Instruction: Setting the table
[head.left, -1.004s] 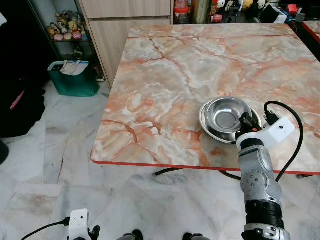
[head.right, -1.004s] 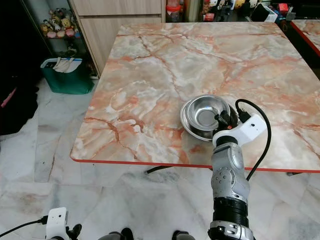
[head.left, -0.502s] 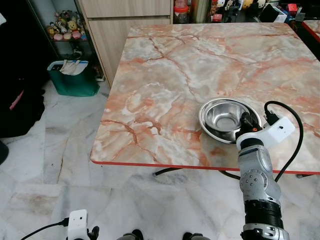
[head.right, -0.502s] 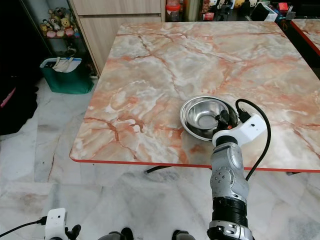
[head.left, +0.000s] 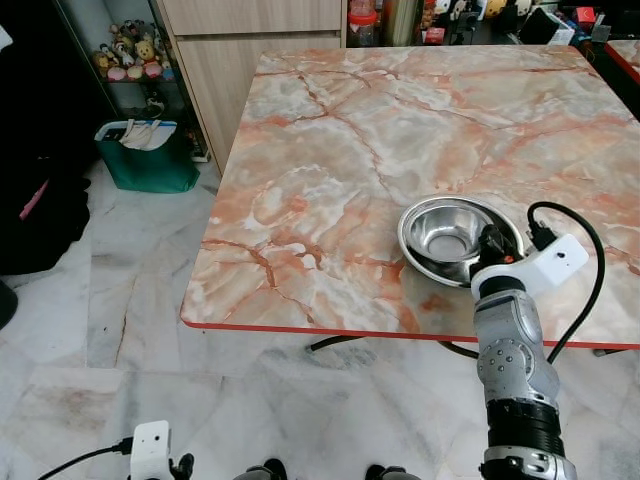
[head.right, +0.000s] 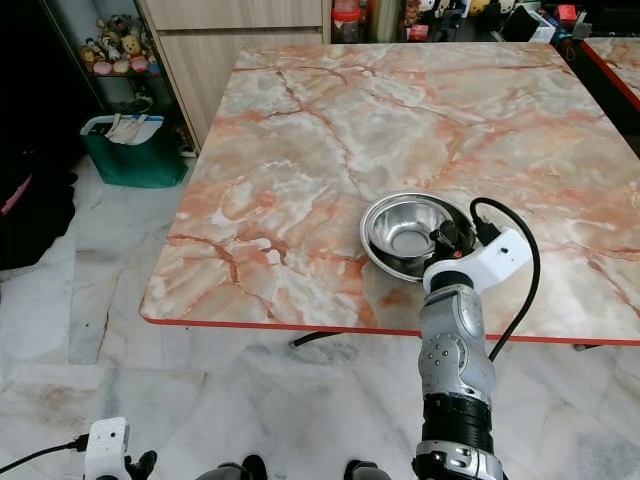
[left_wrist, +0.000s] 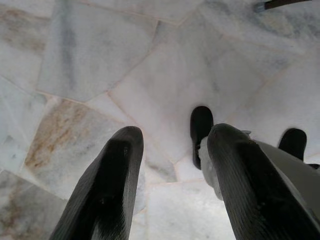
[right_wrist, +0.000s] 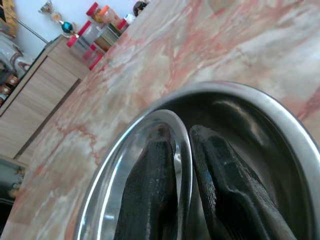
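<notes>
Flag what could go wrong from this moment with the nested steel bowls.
1. The right gripper pinches only the thin rim of the inner bowl; polished steel could slip out on lifting.
2. The inner bowl sits inside the outer bowl, so the outer one may drag along.
3. Both sit near the table edge, so a nudge could drop them.

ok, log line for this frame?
right gripper: shut on inner bowl rim | nested in outer bowl | marble table near edge | left gripper: idle, open
</notes>
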